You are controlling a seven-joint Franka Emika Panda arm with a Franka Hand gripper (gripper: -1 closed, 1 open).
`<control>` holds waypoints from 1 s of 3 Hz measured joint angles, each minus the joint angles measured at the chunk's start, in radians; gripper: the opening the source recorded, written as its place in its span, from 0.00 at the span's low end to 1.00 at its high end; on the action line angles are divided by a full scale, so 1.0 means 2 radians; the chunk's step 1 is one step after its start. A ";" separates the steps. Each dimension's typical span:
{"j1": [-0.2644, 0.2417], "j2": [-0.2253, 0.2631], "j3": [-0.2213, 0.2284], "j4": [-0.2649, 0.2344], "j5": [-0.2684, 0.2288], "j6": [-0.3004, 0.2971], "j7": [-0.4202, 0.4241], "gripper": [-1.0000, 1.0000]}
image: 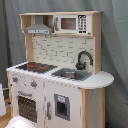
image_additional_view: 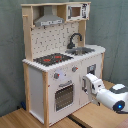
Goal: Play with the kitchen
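The kitchen fills mid-frame in the second exterior view. Hand sits lower right, just beside its front. Can't tell if it's open or closed.

Behind everything I see a grey curtain hanging in both exterior views. In the second exterior view, a light wooden worktop lies underneath.

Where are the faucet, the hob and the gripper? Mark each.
faucet (image: 83, 59): first exterior view, on the black curved spout.
hob (image_additional_view: 52, 59): second exterior view, on the black plate between the red rings.
gripper (image_additional_view: 90, 83): second exterior view, on its white tip near the kitchen (image_additional_view: 37, 87) front.
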State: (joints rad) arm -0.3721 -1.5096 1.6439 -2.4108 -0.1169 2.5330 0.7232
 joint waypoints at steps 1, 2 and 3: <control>-0.013 0.000 0.008 0.001 0.000 0.007 0.058 1.00; -0.019 0.000 0.014 -0.004 0.000 0.026 0.112 1.00; -0.029 0.000 0.016 -0.020 0.000 0.071 0.140 1.00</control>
State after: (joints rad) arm -0.4309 -1.5094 1.6759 -2.4498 -0.1169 2.6755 1.0022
